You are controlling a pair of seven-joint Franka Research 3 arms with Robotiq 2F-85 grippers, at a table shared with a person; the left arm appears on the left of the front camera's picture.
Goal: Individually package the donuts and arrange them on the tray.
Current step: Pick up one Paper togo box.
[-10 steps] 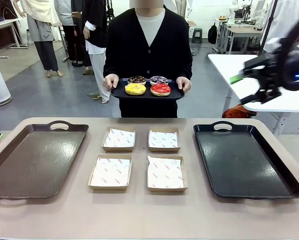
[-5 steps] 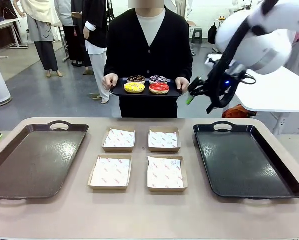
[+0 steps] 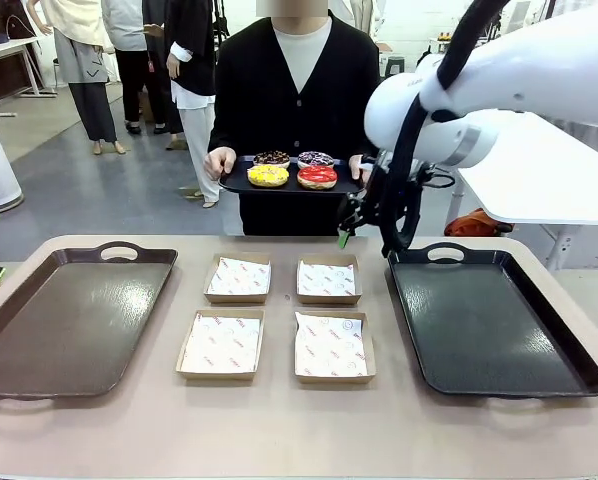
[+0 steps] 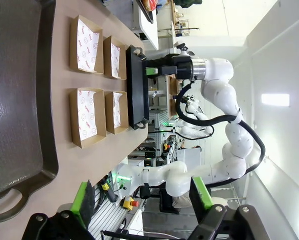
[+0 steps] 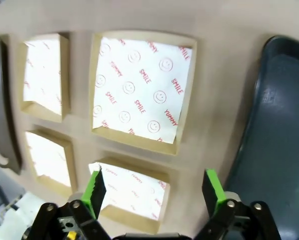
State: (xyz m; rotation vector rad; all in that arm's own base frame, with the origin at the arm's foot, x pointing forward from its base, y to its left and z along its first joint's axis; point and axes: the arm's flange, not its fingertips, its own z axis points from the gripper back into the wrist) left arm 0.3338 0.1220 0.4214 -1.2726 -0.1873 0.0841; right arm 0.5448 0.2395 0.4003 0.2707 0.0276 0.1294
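I am watching the table [image 3: 279,440], and nothing lying on it is any different from a second ago. The one big change is the right arm [image 3: 499,80], which has swung in from the picture's right edge and is now hanging low in front of the person. The brown tray [image 3: 39,340] on my left and the black tray [image 3: 489,330] on my right are sitting bare where they were. The person is still holding the small black serving tray [image 3: 234,185] at chest height beyond the far edge, one hand [image 3: 219,162] gripping its end. The four cardboard boxes, far left [image 3: 238,278], far right [image 3: 327,279], near left [image 3: 222,344] and near right [image 3: 330,346], are lying open with their printed paper showing. All four donuts are resting on the serving tray: the yellow donut [image 3: 268,175] and the red donut [image 3: 317,176] in front, the chocolate donut [image 3: 272,157] and the sprinkled dark donut [image 3: 317,158] behind. The right gripper [image 3: 369,238] is hovering above the table's far side between the far right box and the black tray's handle. Its green pads [image 5: 95,192] are standing wide apart with nothing between them, looking down on the boxes. The left gripper [image 4: 142,196] is also gaping and empty, off the table's end.
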